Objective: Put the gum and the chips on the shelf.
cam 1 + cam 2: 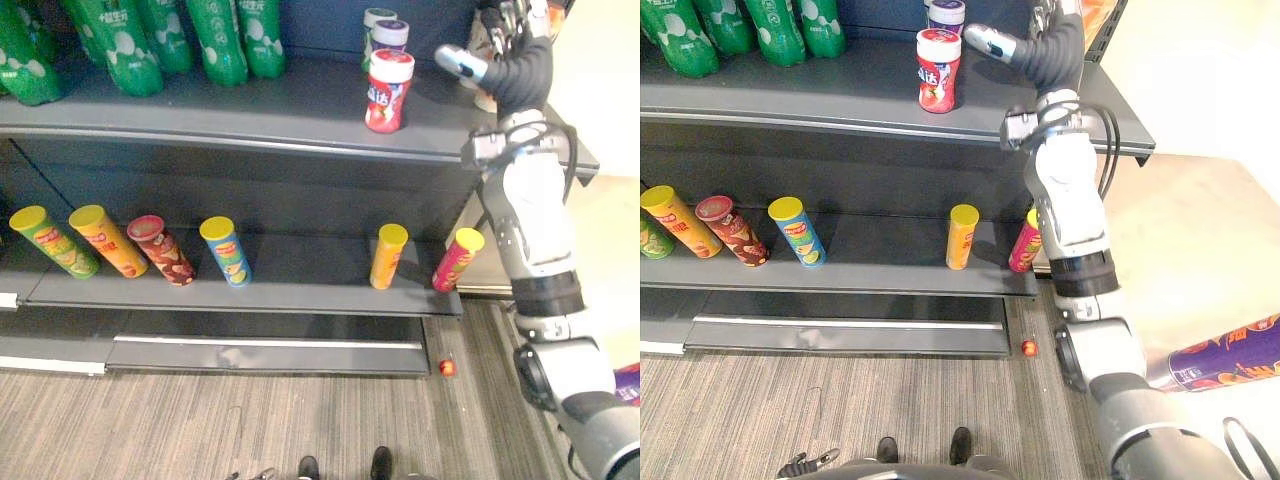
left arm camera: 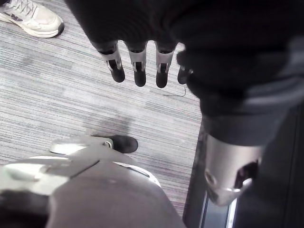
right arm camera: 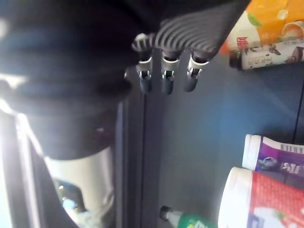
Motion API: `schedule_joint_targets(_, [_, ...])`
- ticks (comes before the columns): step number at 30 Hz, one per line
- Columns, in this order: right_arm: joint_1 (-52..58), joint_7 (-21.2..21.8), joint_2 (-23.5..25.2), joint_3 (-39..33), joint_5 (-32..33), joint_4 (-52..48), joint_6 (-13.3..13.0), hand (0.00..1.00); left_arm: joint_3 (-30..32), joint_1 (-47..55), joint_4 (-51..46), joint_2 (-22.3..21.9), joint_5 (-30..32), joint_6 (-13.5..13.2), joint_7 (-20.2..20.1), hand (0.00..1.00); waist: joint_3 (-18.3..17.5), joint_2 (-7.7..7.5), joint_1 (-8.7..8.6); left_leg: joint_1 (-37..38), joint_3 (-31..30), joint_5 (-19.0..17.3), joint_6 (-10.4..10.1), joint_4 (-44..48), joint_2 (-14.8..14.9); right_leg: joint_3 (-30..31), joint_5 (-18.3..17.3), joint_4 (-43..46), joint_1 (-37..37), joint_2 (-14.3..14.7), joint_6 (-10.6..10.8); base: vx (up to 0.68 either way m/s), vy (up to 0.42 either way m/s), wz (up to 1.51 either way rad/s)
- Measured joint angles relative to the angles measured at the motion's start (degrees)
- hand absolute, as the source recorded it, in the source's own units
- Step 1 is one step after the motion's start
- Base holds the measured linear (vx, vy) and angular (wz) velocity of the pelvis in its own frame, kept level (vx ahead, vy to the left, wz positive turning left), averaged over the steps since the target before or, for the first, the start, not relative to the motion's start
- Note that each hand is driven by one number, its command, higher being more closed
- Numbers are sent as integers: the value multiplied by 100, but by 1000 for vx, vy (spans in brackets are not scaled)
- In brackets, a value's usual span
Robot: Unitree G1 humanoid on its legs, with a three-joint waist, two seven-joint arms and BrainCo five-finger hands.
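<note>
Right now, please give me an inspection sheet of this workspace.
Surface: dark shelf, three boards.
Job's things: gum jar upright on the top board, two jars behind it; six chips cans in a row on the middle board.
Clutter: small red thing on the carpet; purple can at the right.
Hands: right hand open, raised beside the gum jar; left hand open over the carpet.
Cables: black ones along the right arm; a thin wire on the carpet.
Surroundings: green bottles on the top board; a person's shoe.
</note>
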Motion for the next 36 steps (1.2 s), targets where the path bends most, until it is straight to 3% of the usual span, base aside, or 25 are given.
schedule_joint_targets(3, [923,144,344,174,-2,-900,-264,0,0,23,9,3,37,-2,7,0,-43,-22,-37,4,10,0,0,0,8,9,0,-3,0,10,0,0,0,0])
schedule_joint_targets(8, [2241,658,554,1156,36,-1500,-384,0,3,65,53,4,78,-2,14,0,-140,-53,-111,3,31,-3,-4,-4,15,26,-1,-12,-2,16,0,-2,1,-1])
schedule_joint_targets(14, [3815,1471,559,2327,242,-1465,-402,0,1,33,213,7,268,-51,10,0,-222,-61,-124,0,49,-21,-24,-33,21,35,-8,-12,-10,21,6,-2,1,-1])
schedule_joint_targets(18, [4747,1830,645,2465,335,-1008,-325,0,-4,32,248,4,307,-61,0,0,-230,-49,-138,6,117,-31,-25,-34,18,83,-27,-12,-13,20,36,-1,11,-7])
schedule_joint_targets(25, [5891,1994,832,1954,-302,495,-209,0,1,37,278,-24,512,-73,2,0,-257,76,-271,-22,126,-89,-54,-36,0,91,-37,-68,-12,12,29,0,0,0])
schedule_joint_targets(30, [5959,1630,1000,1010,-1558,2595,-197,0,2,3,261,-137,527,-135,47,0,-280,220,-273,-17,127,-103,-58,-36,-22,91,-36,-74,-11,-9,28,0,0,0])
schedule_joint_targets(36, [5835,1281,1085,159,-1770,4585,-108,0,-41,-12,251,-194,522,-186,86,0,-284,324,-274,-2,130,-109,-68,-35,-29,89,-36,-74,-5,-15,28,0,0,0])
